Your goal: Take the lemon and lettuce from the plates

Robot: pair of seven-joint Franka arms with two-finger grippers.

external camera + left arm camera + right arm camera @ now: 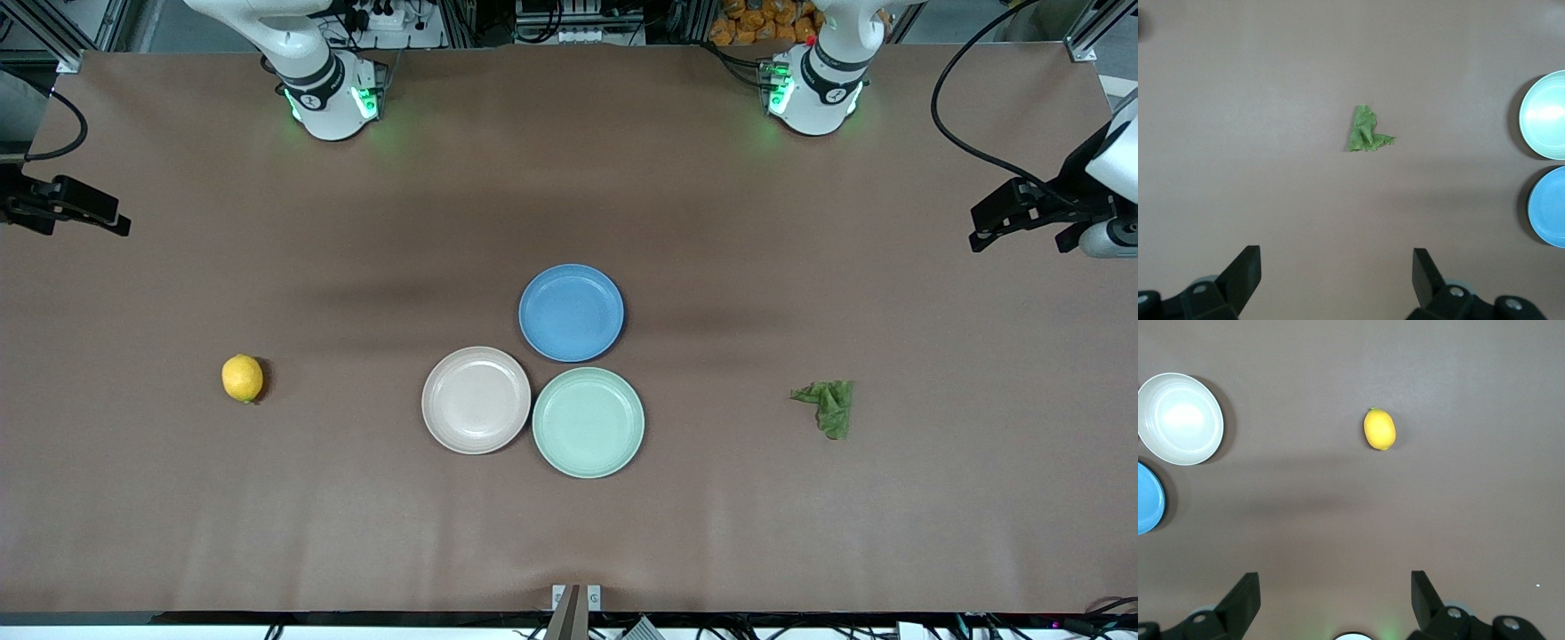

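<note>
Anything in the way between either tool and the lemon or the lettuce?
Nothing visible. The lemon and lettuce lie on bare table, off the plates. The open left tool looks down on the lettuce, the open right tool on the lemon.

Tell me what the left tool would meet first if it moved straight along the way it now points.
Probably bare table. The open left tool points down at it; the lettuce lies slightly ahead of the fingers, so depth is uncertain.
</note>
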